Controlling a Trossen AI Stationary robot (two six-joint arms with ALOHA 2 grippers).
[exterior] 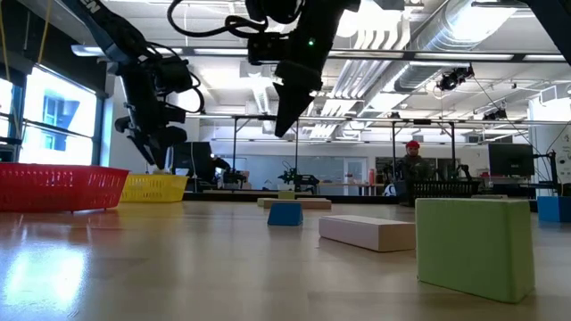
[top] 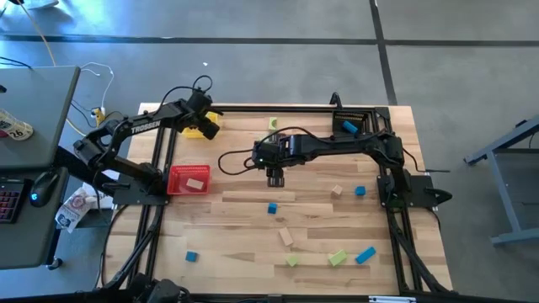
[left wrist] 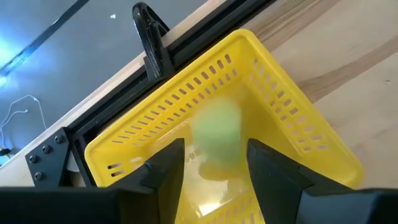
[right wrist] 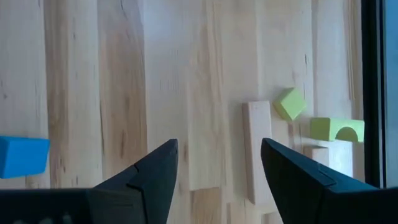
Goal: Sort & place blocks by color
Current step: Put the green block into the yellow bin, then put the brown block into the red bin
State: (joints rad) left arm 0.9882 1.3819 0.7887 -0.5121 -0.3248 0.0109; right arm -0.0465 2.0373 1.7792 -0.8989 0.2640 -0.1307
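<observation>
With jaws apart, the left gripper (left wrist: pixel 208 171) is dropping a green block (left wrist: pixel 217 134) into the yellow bin (left wrist: pixel 298 118), the right gripper (right wrist: pixel 214 168) is hovering with jaws apart, while most blocks (top: pixel 337 257) are lying unsorted on the surface (top: pixel 236 227).

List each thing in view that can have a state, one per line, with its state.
left gripper: open above the yellow bin, nothing between its fingers
green block: loose and blurred, over the inside of the yellow bin
yellow bin: upright on the table
red bin: upright, holds a tan block
right gripper: open, empty, above the table
black bin: holds a blue block
</observation>
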